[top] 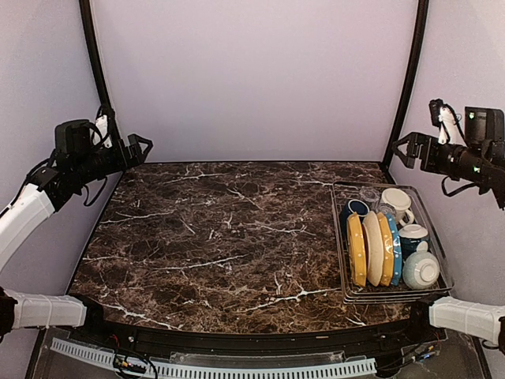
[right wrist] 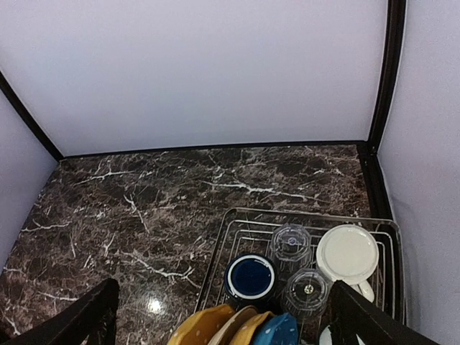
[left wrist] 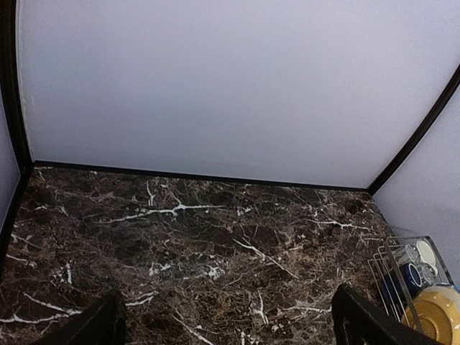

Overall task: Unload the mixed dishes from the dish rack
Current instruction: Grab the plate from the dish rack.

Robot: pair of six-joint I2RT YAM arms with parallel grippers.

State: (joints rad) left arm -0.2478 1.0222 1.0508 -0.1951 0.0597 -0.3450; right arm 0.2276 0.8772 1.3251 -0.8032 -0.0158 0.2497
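Left gripper (top: 145,147) and right gripper (top: 399,147) both hang open; dish rack (top: 338,237) with plates (top: 374,249) sits at 3 o'clock on the table (top: 221,237)

White shells clad both arms; the left gripper (top: 144,151) and right gripper (top: 398,150) are black, trailing looped black cables.

Spotted the dish rack (top: 341,253) on the table (top: 221,229), hard against its right edge. Caught the plates (top: 372,249) standing on edge, side by side, in the rack's near left part. Found a mug and a bowl just right of them, one behind the other. Placed the cup (top: 353,209) behind the plates, the tumblers (right wrist: 291,241) right of it, another mug (top: 394,201) in the far right corner
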